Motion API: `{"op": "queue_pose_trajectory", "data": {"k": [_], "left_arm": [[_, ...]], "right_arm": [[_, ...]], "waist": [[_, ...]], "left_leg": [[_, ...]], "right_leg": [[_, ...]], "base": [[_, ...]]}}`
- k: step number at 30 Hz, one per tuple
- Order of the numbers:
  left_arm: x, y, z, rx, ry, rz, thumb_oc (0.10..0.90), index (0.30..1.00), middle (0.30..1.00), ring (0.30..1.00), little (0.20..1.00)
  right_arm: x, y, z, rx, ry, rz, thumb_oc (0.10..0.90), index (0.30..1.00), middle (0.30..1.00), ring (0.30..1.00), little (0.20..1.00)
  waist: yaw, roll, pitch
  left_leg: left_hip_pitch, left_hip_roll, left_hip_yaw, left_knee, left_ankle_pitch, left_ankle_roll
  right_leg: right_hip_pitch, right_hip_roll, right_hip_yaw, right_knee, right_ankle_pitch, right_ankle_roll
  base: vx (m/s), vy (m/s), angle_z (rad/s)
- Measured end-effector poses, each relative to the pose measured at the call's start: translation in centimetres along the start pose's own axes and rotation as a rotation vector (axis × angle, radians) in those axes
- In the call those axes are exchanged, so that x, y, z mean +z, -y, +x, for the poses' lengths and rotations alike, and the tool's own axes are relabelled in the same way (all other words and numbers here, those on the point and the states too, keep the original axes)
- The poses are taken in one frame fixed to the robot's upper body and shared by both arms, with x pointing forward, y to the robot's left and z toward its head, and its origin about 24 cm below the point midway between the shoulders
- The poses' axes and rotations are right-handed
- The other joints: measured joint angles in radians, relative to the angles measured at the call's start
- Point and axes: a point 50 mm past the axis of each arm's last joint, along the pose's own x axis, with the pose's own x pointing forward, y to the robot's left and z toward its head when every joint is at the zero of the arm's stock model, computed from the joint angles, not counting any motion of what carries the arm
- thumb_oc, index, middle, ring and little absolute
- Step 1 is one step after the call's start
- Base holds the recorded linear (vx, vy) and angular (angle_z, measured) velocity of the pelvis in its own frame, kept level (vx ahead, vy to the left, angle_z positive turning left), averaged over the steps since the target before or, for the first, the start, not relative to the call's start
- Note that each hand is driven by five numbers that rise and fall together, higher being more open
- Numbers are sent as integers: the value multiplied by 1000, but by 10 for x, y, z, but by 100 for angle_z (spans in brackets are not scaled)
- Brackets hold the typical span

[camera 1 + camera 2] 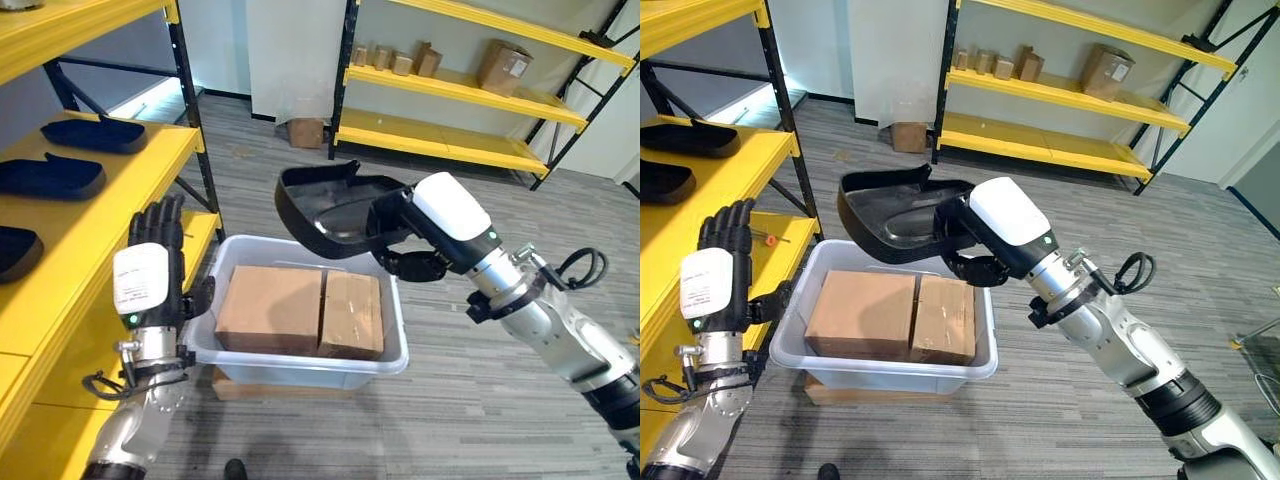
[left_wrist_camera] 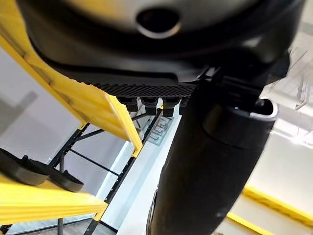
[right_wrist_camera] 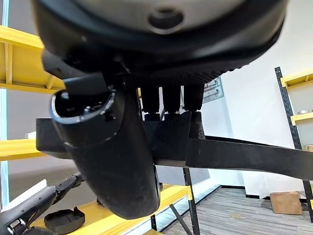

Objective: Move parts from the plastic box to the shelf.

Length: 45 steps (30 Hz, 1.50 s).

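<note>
right hand grips the black curved moulded plastic part above the clear plastic box; hold it still while the open, raised left hand comes over to take it.

Right hand holds a black part over the plastic box

At frame centre the right hand grips a black molded part, fingers curled round its rim, above the white plastic box, which holds 2 cardboard boxes side by side. At lower left the left hand stands upright with straight fingers, just beside the box's left wall. 3 black parts lie on the yellow shelf at far left. A second yellow shelf unit with small cartons stands at upper right.
</note>
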Motion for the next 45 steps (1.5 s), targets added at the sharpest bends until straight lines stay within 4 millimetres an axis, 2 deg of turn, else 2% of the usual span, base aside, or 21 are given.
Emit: {"op": "queue_pose_trajectory", "data": {"k": [1, 2, 10, 17, 28, 39, 45], "left_arm": [[0, 0, 0, 0, 0, 0, 900, 1000, 1000, 1000, 1000], [12, -7, 6, 47, 44, -31, 900, 1000, 1000, 1000, 1000], [53, -29, 40, 229, 206, -113, 900, 1000, 1000, 1000, 1000], [93, -33, 51, 253, 433, -112, 900, 1000, 1000, 1000, 1000], [110, -22, 42, 121, 635, -48, 900, 1000, 1000, 1000, 1000], [109, -18, 39, 57, 684, -10, 900, 1000, 1000, 1000, 1000], [120, -15, 40, 39, 741, -27, 900, 1000, 1000, 1000, 1000]], "right_arm": [[0, 0, 0, 0, 0, 0, 400, 300, 300, 300, 300], [0, 0, 0, 0, -1, 0, 400, 300, 300, 300, 300], [0, 0, 0, -1, 1, 2, 400, 300, 300, 300, 300], [1, -1, 1, -4, 3, 6, 400, 300, 300, 300, 300], [2, -1, 1, -8, 6, 12, 400, 300, 300, 300, 300], [-5, -4, 0, 4, -22, 9, 400, 300, 300, 300, 300], [-6, -5, -1, 9, -25, 1, 400, 300, 300, 300, 300]], "waist": [[0, 0, 0], [-1, 0, 0], [-1, 0, 0], [-6, 2, -1], [-10, 12, -6], [-10, 14, -7], [-13, 22, -10]], "left_leg": [[0, 0, 0, 0, 0, 0], [0, 0, 0, 0, 0, 0], [0, -1, -1, 0, 0, 0], [1, -1, -1, 0, 0, 1], [2, -2, 1, 0, 0, 1], [4, -2, 11, 0, -1, 1], [4, -2, 14, 0, -1, 1]], "right_leg": [[0, 0, 0, 0, 0, 0], [0, 0, 0, 0, 0, 0], [0, 0, 1, 0, 0, 0], [-1, 0, 2, 0, 0, 0], [-1, 0, 4, 0, 0, 0], [-2, -2, 8, 0, 0, 0], [-4, -2, 10, 0, 0, 1]], "base": [[0, 0, 0], [0, 0, 0], [0, 0, 0], [0, 0, 0], [0, 0, 0], [0, 0, 0], [0, 0, 0]]}}
